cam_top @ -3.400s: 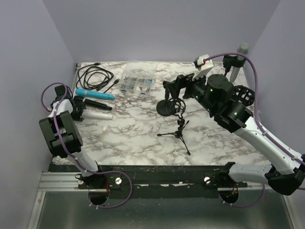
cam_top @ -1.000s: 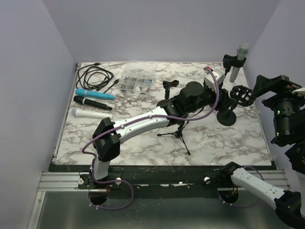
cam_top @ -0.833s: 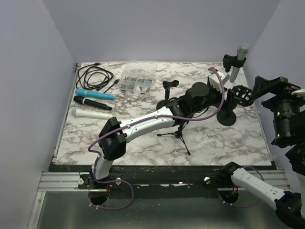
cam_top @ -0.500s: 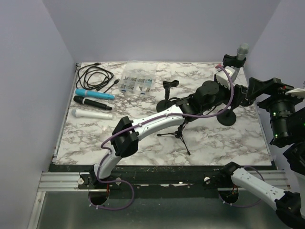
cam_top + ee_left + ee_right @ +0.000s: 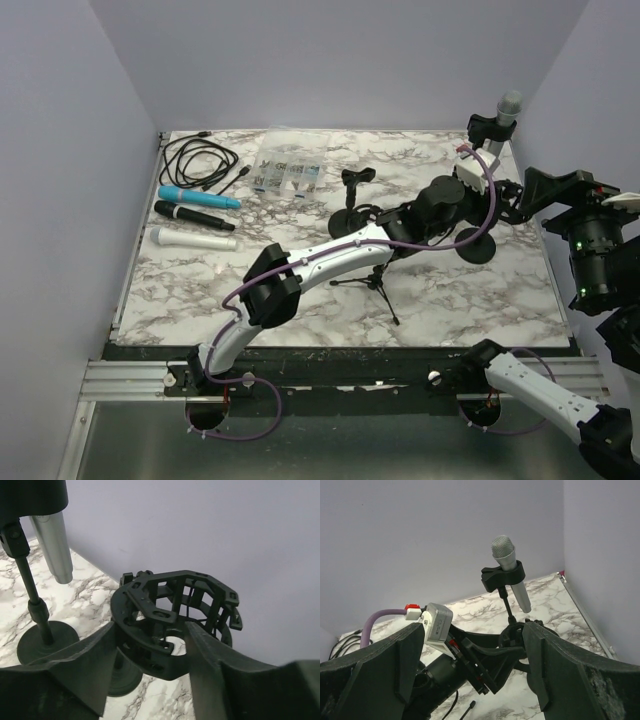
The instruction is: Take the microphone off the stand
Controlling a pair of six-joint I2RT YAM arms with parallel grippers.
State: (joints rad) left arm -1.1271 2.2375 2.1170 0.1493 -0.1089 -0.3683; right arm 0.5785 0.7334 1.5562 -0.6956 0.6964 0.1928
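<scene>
- Far to the left of your left pincer [image 5: 152,630], a black cable [image 5: 200,160] lies coiled at the back of the table.
- Just nearer than the cable, three loose mics lie side by side: a blue mic [image 5: 198,197], a black mic [image 5: 193,213] and a white mic [image 5: 193,239].
- Between those and the left pincer, a clear box [image 5: 285,175] sits towards the back.
- A small tripod [image 5: 372,280] stands below the outstretched left arm, left of and nearer the front than the pincer.
- Your left pincer is open, with one finger on each side of a black ring-shaped cage [image 5: 145,600]. You cannot tell whether the fingers press on it.
- The silver mic [image 5: 503,549] sits head up and tilted in the clip of its stand [image 5: 50,635]. It is just beyond the left pincer, towards the back wall, and neither pincer touches it.
- Your right pincer [image 5: 475,630] hangs raised at the far right, its fingers spread wide and holding nothing.
- The right pincer faces the silver mic, which stands ahead of it and well apart. The left pincer and the cage lie between the two, lower down.
</scene>
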